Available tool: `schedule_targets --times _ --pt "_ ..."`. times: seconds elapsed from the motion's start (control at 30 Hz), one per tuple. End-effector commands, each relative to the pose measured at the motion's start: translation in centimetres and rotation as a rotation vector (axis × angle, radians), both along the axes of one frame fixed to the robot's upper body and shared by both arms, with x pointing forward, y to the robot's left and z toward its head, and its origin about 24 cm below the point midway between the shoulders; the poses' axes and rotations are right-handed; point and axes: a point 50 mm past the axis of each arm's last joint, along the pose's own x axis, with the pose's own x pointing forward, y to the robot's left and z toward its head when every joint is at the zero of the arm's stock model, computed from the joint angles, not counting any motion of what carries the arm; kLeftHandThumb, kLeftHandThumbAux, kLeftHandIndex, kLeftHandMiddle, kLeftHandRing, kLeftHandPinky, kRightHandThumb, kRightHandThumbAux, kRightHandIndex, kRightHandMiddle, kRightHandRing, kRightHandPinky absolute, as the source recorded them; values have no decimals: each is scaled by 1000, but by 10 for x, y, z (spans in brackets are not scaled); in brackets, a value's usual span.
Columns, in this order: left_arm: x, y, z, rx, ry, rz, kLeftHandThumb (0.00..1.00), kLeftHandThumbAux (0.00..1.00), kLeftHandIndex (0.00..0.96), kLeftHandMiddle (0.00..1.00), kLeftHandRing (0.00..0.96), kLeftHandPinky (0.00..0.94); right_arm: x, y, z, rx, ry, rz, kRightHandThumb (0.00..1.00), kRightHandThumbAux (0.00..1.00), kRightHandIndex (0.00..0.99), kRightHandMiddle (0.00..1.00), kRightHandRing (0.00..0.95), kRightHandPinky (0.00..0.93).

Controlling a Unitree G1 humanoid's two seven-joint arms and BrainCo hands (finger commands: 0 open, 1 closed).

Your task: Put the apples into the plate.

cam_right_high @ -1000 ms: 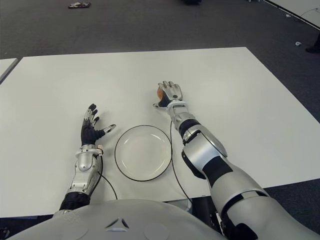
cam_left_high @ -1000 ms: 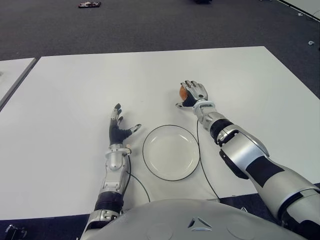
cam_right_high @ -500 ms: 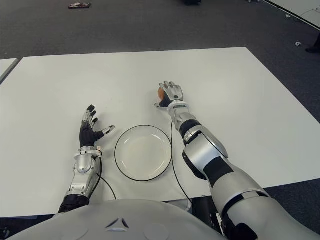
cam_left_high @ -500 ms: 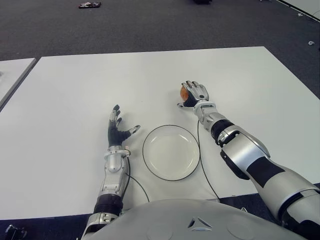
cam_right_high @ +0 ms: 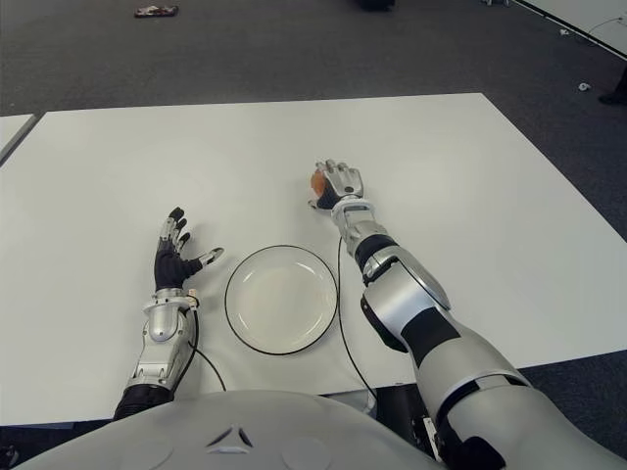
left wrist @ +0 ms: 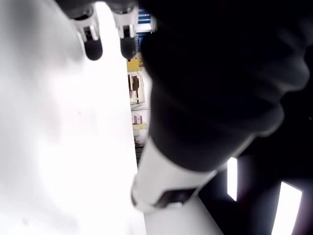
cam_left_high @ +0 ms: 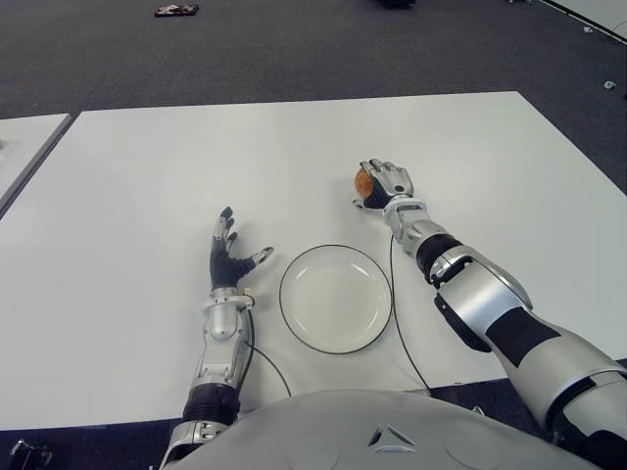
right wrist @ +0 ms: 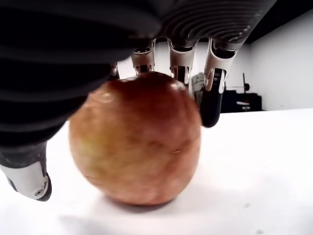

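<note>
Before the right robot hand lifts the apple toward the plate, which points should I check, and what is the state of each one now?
1. Right robot hand is at the apple: ok, fingers curl over it.
2. Grip is closed firmly: not yet; the apple sits on the table and the fingers are still closing.
3. Plate is free to receive: ok, nothing lies in it.
4. Path from apple to plate: ok, only bare table between them.
5. Left robot hand is out of the way: ok, it shows left of the plate, fingers spread, holding nothing.
</note>
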Motion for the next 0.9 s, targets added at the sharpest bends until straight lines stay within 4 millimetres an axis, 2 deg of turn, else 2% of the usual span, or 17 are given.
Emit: schedule_targets --times 0.03,0.6,0.9 --pt "-2 1 -2 12 21 6 0 486 0 17 19 38 -20 -12 -30 -42 136 -34 245 577 37 198 236 309" --pt "-5 1 -2 8 29 7 0 487 0 19 20 41 -28 -23 -39 -48 171 -60 261 577 65 230 269 326" --pt "-5 1 -3 7 32 9 0 491 0 17 19 40 -30 -26 -42 -49 180 -65 326 585 130 307 350 399"
